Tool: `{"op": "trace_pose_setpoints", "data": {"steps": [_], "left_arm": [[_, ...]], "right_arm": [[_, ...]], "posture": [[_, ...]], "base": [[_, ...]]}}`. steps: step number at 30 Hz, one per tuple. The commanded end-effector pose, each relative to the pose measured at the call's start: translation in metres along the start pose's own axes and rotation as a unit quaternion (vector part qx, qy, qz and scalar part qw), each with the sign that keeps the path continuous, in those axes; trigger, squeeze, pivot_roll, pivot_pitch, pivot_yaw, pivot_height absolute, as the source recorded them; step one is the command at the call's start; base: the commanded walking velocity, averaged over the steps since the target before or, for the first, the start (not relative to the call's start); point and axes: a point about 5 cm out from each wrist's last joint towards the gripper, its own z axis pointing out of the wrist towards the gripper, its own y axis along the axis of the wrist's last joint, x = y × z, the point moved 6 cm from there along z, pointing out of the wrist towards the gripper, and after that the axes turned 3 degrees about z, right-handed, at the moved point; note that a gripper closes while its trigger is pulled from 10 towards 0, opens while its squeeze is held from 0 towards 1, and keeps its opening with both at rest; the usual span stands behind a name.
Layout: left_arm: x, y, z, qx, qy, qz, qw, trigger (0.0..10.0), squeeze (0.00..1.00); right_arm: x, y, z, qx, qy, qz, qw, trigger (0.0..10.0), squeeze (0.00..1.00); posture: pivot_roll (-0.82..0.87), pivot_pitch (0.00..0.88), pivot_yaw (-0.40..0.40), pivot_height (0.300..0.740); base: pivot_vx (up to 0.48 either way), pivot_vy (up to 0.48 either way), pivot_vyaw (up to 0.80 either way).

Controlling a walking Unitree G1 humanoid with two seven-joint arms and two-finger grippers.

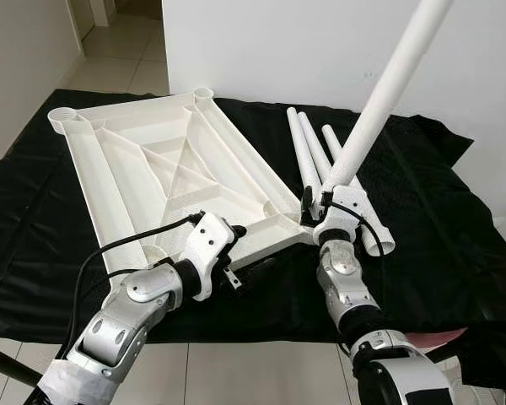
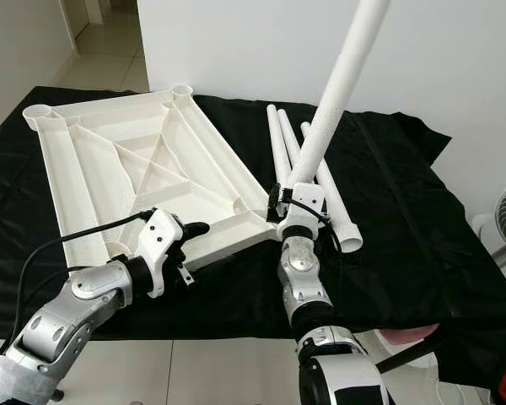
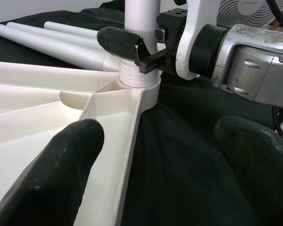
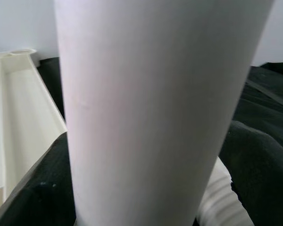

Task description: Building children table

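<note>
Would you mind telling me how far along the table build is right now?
Early. The tabletop lies upside down on the black cloth. The right gripper holds the first leg upright in the near corner socket; the open left gripper rests at the tabletop's edge. Three loose legs wait alongside.

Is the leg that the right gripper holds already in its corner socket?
In: the leg stands upright, its threaded end in the tabletop corner socket.

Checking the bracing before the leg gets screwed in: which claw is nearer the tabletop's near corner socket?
Right. The right claw grips the upright leg directly above the corner socket; the left claw sits open along the tabletop edge, short of it.
</note>
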Motion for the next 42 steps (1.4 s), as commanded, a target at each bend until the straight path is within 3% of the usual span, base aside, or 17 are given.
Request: {"op": "trace_pose_setpoints", "data": {"steps": [1,5,21,31,39,40,42], "left_arm": [[-0.007,0.000,0.003,0.000,-0.027,0.005,1.000,10.0,0.00],[-0.009,0.002,0.008,-0.006,-0.025,0.003,1.000,10.0,0.00],[0.000,0.006,0.020,-0.009,0.010,0.005,1.000,10.0,0.00],[-0.006,0.009,0.033,-0.013,0.015,0.010,1.000,10.0,0.00],[-0.011,0.013,0.040,-0.018,0.005,0.016,1.000,10.0,0.00],[-0.011,0.015,0.041,-0.020,0.005,0.018,1.000,10.0,0.00],[-0.011,0.015,0.042,-0.020,0.005,0.018,1.000,10.0,0.00]], "right_arm": [[0.000,0.004,0.002,-0.009,0.016,0.000,1.000,10.0,0.00],[0.003,0.007,0.005,-0.005,0.077,0.006,0.997,10.0,0.00],[0.002,0.013,0.010,0.020,0.209,-0.010,0.978,10.0,0.00],[0.001,0.009,0.005,0.061,0.303,-0.056,0.949,10.0,0.00],[0.002,0.007,0.002,0.085,0.354,-0.068,0.929,10.0,0.00],[0.003,0.005,0.001,0.093,0.363,-0.064,0.925,9.5,0.00],[0.003,0.005,0.001,0.095,0.364,-0.062,0.924,9.5,0.00]], "posture": [[0.05,0.000,-0.078,0.740],[0.04,0.000,-0.076,0.740],[0.04,0.000,-0.073,0.740],[0.04,0.000,-0.070,0.740],[0.04,0.000,-0.071,0.740],[0.04,0.000,-0.071,0.740],[0.04,0.000,-0.071,0.740]], "base": [[0.000,0.000,0.00],[0.000,0.000,0.00],[0.000,0.000,0.00],[0.000,0.000,0.00],[0.000,0.000,0.00],[0.000,0.000,0.00],[0.000,0.000,0.00]]}}
